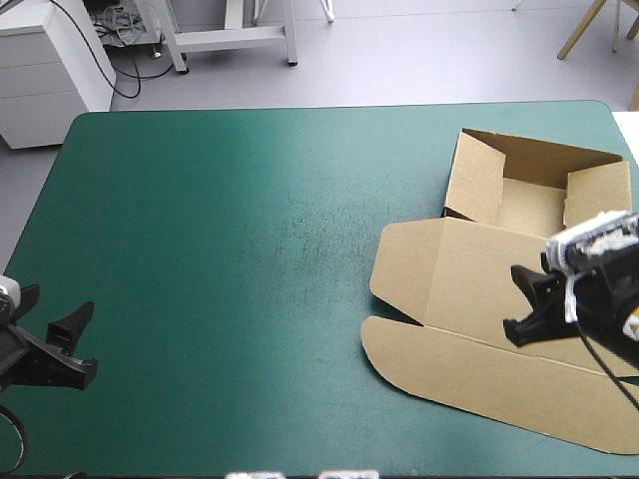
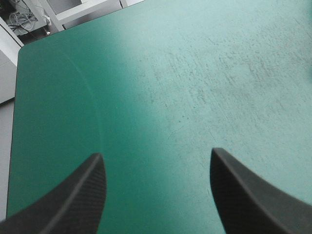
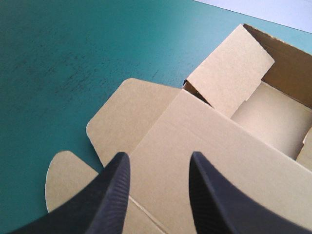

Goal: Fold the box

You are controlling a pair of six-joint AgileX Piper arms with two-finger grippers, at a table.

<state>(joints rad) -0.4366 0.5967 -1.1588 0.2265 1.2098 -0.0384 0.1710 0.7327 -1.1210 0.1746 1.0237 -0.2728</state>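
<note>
The brown box (image 1: 479, 299) lies at the table's right side as an open tray with raised walls (image 1: 534, 185) at the far end and its lid flat toward the front edge. My right gripper (image 1: 524, 304) hovers open over the flat lid panel (image 3: 234, 146), nothing between its fingers; the tray's near wall and a rounded side flap (image 3: 126, 112) lie ahead of it. My left gripper (image 1: 72, 344) stands open at the front left of the table, far from the box, with only teal-green cover (image 2: 161, 97) ahead of it.
The teal-green table (image 1: 230, 259) stretches bare between the two arms. A white cabinet (image 1: 45, 65) stands beyond the table's far left corner.
</note>
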